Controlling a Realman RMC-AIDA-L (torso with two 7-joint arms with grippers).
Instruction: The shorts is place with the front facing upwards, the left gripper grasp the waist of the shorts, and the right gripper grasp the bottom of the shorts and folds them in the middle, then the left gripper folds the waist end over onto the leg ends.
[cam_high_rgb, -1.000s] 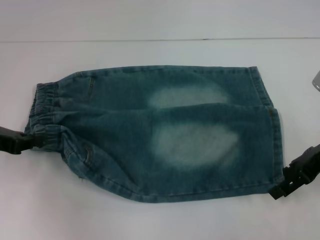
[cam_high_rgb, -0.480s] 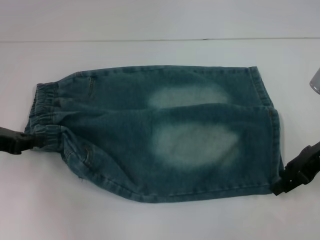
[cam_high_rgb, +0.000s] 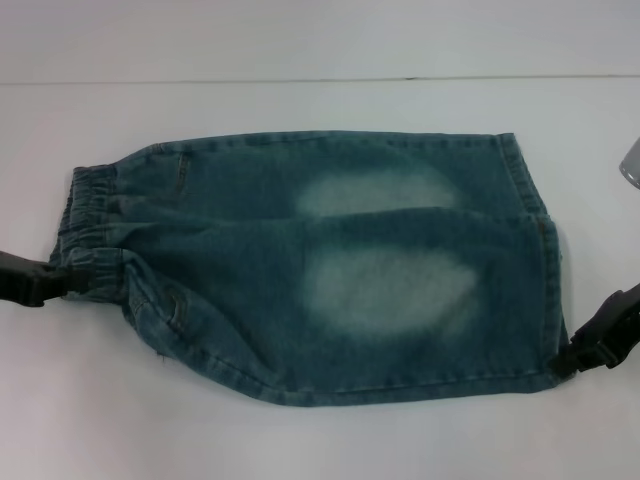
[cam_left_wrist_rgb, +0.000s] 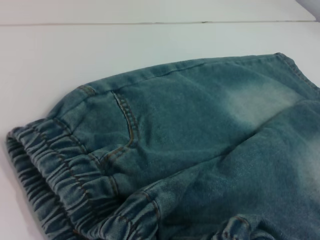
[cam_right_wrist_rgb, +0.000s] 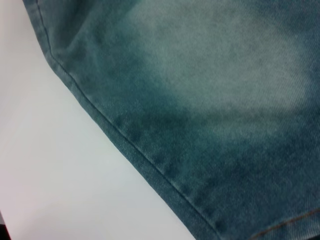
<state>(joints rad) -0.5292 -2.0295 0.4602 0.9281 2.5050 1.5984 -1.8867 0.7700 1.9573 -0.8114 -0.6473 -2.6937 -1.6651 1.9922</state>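
The blue denim shorts (cam_high_rgb: 330, 260) lie flat on the white table, folded along their length. The elastic waist (cam_high_rgb: 85, 220) is at the left and the leg hems (cam_high_rgb: 535, 230) are at the right. My left gripper (cam_high_rgb: 58, 280) is at the near corner of the waist, shut on bunched waistband fabric. The left wrist view shows the gathered waistband (cam_left_wrist_rgb: 55, 165) and a pocket seam up close. My right gripper (cam_high_rgb: 565, 360) sits at the near corner of the leg hems, touching the edge. The right wrist view shows the denim (cam_right_wrist_rgb: 210, 100), its stitched edge and the white table.
The white table (cam_high_rgb: 300, 440) runs on all sides of the shorts, with its back edge (cam_high_rgb: 300, 80) behind them. A clear object (cam_high_rgb: 630, 160) shows at the far right edge of the head view.
My right gripper has partly closed at the leg-hem corner. The left gripper and the waist have not moved.
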